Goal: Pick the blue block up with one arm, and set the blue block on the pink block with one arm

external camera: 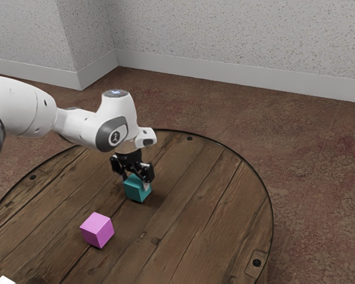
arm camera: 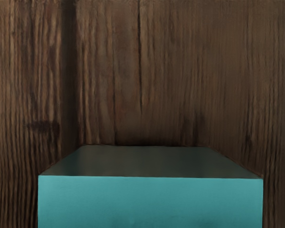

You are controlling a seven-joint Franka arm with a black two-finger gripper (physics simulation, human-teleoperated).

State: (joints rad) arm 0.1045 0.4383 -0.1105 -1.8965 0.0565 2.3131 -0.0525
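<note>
Exterior light: soft, even, fairly bright, coming from above.
Arm [external camera: 77, 121]: lit on top, greyer beneath.
Shadows: faint, soft patches on the table [external camera: 213, 201] under the teal block [external camera: 136, 190] and pink block [external camera: 97, 229].
Wrist light: dim; teal block's top dark, its near face brighter; wood just behind it shaded darkest.

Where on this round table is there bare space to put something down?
The widest bare wood is the half of the table toward the exterior view's right, between the blue block and the rim. A narrower strip lies between the blue block and the pink block. It is crowded under the end effector.
</note>
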